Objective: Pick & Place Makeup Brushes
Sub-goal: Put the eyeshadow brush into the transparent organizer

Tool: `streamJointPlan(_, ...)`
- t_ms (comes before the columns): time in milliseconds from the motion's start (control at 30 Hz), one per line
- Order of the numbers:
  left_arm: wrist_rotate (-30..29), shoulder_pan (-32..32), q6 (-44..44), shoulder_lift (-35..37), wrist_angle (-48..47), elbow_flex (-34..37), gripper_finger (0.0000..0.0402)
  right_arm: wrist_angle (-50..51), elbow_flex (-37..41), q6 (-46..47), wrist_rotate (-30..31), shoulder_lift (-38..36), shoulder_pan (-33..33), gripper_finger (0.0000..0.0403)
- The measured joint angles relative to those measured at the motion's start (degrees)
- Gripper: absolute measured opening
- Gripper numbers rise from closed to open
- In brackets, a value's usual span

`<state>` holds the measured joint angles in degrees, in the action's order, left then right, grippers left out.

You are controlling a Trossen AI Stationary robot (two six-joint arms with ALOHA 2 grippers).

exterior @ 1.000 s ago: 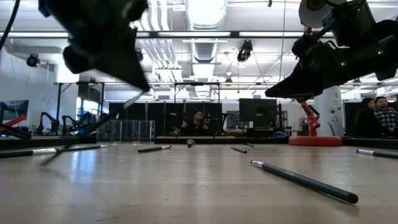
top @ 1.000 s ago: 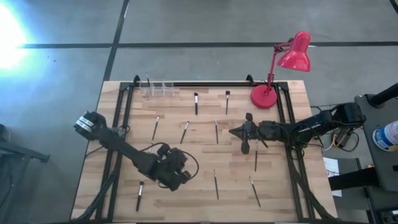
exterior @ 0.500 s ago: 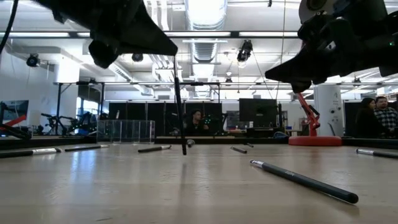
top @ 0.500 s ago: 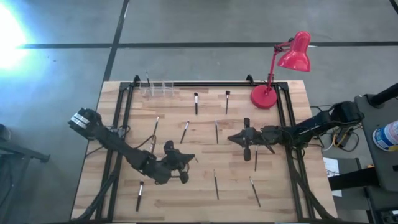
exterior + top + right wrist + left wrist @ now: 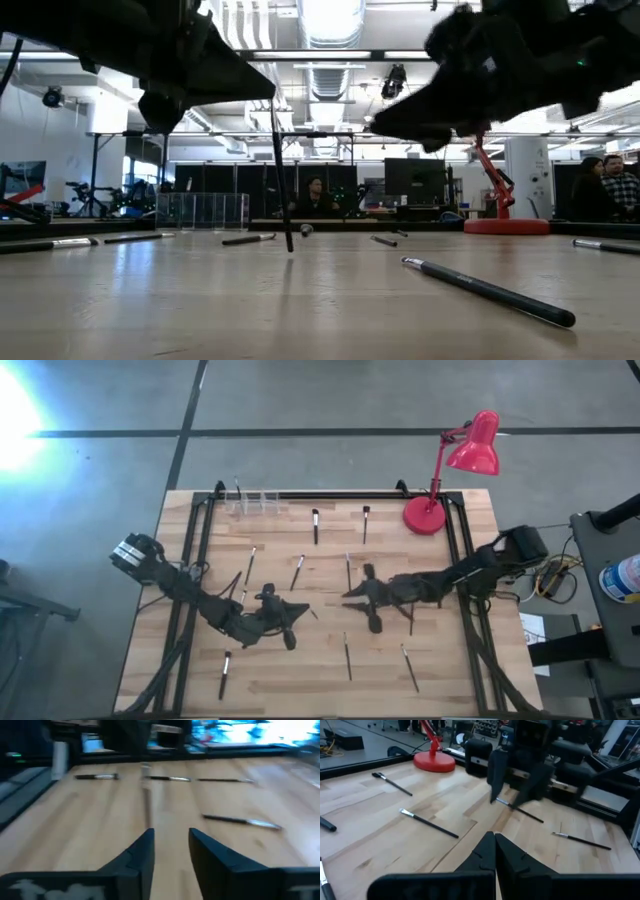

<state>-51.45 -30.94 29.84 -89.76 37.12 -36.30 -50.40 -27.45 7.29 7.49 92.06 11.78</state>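
Note:
My left gripper (image 5: 302, 611) hovers over the table's middle, shut on one makeup brush (image 5: 281, 175), a thin dark stick hanging below it. My right gripper (image 5: 347, 596) faces it from the right, a short way off, fingers open (image 5: 171, 840) and nothing between them. It also shows in the left wrist view (image 5: 505, 802). Several more makeup brushes lie flat on the wood, such as one at the near left (image 5: 225, 673), one near the middle (image 5: 347, 657) and one beneath the right arm (image 5: 411, 612). My left gripper pinches the brush's upper end (image 5: 273, 105) between its two shut fingers. The fingers come nearly level from the table's left and lie across the stick. The brush hangs almost upright below them; whether its lower end (image 5: 289, 246) touches the wood I cannot tell.
A clear acrylic holder (image 5: 250, 503) stands at the far left edge. A red desk lamp (image 5: 428, 513) stands at the far right. Black rails (image 5: 196, 550) run along the table's sides. People show in the room beyond the table.
My right gripper has gone toward the table's left, closing on the left gripper. My left gripper has tipped up from pointing down to nearly level. The brush it holds has swung from a slant to hanging almost upright.

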Motion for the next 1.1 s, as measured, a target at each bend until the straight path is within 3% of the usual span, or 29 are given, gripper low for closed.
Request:
streamJointPlan(133,0.0,0.0,-1.2,0.0,0.4,0.0,0.0,-2.4,-5.6,-0.4,-6.3,5.8,0.3,0.0159)
streamJointPlan(400,0.1,0.0,-1.7,0.0,0.9,-0.1,0.0,-2.8,-12.9,-0.7,-7.1,14.7,0.2,0.0196)
streamJointPlan(733,0.4,0.1,-2.5,0.0,1.7,-0.1,0.0,-8.2,-17.2,-0.4,-4.3,23.2,-0.9,0.0175)
streamJointPlan(1100,0.4,0.5,-3.8,0.0,2.6,-0.1,0.0,-8.2,-18.1,-0.8,-4.6,23.3,-1.2,0.0108)
